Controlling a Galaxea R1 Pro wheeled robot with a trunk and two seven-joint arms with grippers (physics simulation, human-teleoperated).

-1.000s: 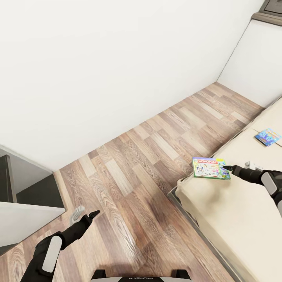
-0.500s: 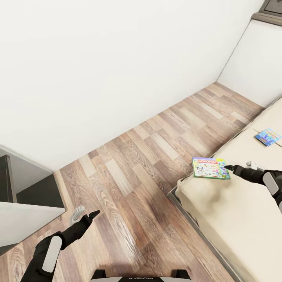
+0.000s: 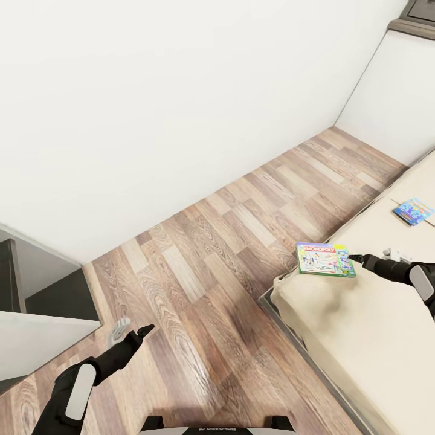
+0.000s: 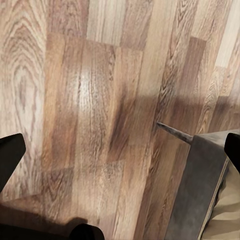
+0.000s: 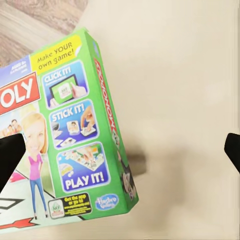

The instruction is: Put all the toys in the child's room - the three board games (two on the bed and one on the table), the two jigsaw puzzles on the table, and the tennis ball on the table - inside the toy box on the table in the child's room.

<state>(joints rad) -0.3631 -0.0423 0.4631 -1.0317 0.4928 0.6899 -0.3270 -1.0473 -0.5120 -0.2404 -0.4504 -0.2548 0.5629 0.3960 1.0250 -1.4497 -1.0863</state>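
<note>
A white-walled room with a wood-plank floor (image 3: pixel 205 266), seen from above. On the right, a beige bed (image 3: pixel 362 338) on a thin grey frame runs toward the far corner.

Two board games lie on the bed. The green game (image 3: pixel 325 259), a box marked "MONOPOLY", sits flat near the bed's near corner, close to the edge by the floor. The blue game (image 3: pixel 414 211), smaller and patterned, lies farther along the mattress, well apart from the green one.

The right gripper (image 3: pixel 368 256) reaches in from the right, low over the bed — its dark tip is at the green game's right edge. In the right wrist view the green game (image 5: pixel 65 135) lies under one side of the gripper, and the two dark fingers (image 5: pixel 10 155) stand wide apart, released, grasping nothing.

The left gripper (image 3: pixel 130 330) hangs over the floor at lower left, fingers also spread and holding nothing. Its wrist view shows floor planks and the bed's grey frame corner (image 4: pixel 200 190).

A dark-grey bench (image 3: pixel 36 302) with a white front panel edges in at far left.
</note>
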